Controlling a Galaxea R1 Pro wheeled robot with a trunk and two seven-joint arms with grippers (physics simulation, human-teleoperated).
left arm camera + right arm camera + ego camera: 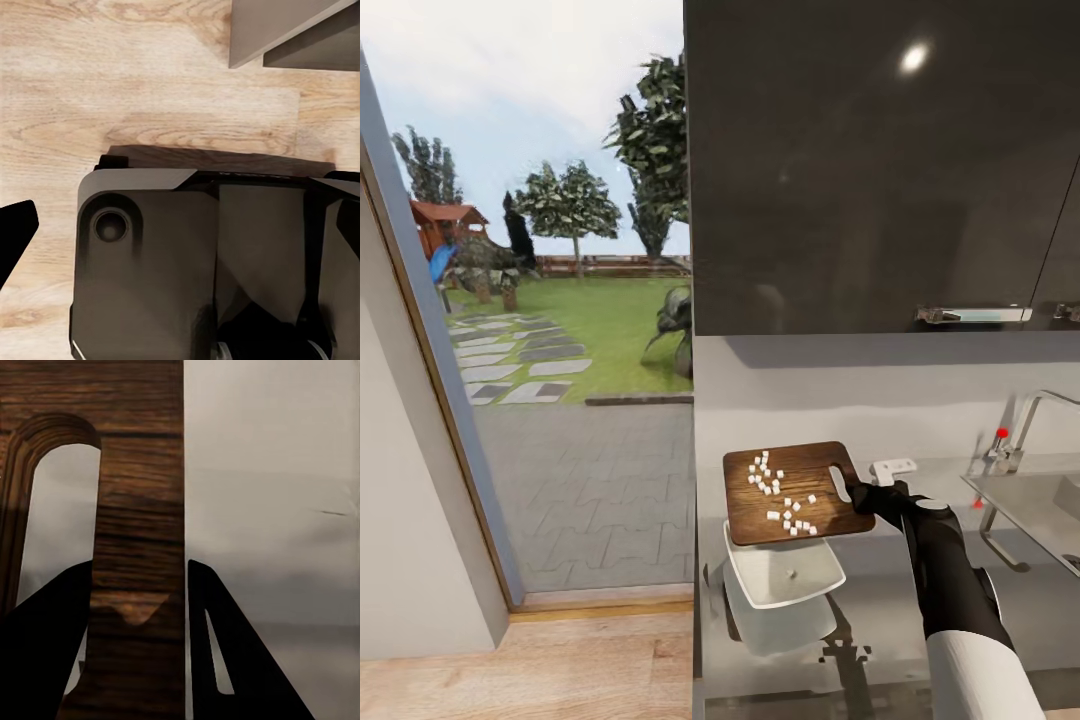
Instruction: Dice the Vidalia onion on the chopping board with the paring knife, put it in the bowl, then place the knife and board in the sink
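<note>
My right gripper (847, 490) is shut on the handle end of the brown chopping board (790, 490), holding it over the far side of the white bowl (830, 580) on the grey countertop (920, 600). Several white pieces of diced onion (780, 495) lie scattered on the board. One piece (792, 574) lies inside the bowl. In the right wrist view the right gripper (139, 577) clamps the chopping board (139, 472) beside its handle slot. The sink (1040, 500) and its red-tipped tap (1005, 440) are at the right. The paring knife is out of view. A dark finger (15, 232) of my left gripper hangs over the wood floor, spread wide.
Glossy black upper cabinets (880, 160) hang above the counter. A small white object (892, 470) lies on the counter behind my right gripper. The counter ends at the left, beside a glazed opening to a garden (560, 300). My own dark base (195, 262) stands on the wood floor (112, 75).
</note>
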